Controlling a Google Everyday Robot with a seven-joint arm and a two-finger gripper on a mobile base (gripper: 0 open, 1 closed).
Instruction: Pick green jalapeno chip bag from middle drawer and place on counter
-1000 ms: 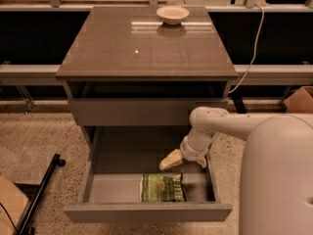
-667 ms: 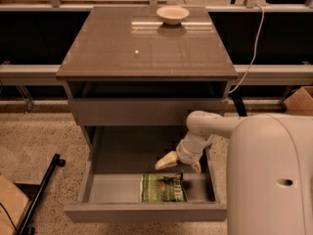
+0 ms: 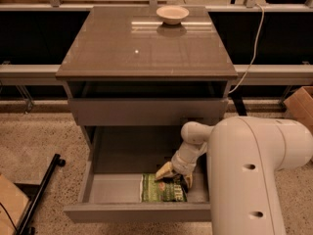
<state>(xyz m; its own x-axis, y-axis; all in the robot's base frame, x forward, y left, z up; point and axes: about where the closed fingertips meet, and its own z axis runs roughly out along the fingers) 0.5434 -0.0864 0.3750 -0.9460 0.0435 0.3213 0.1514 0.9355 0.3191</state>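
Note:
The green jalapeno chip bag lies flat near the front of the open middle drawer, right of centre. My gripper reaches down into the drawer from the right. It is open, and its tan fingertips stand apart just over the bag's back edge. My white arm fills the lower right and hides the drawer's right end. The counter is the glossy grey-brown top slab above, with a tiny white speck.
A shallow beige bowl sits at the back of the counter. A like grey drawer is shut just under the slab. A black stand and cardboard are on the floor at left, and a cardboard box is at right.
My gripper has moved down and toward the drawer's front, coming over the bag's back edge. The arm has swung left and fills more of the view. The bag has not moved.

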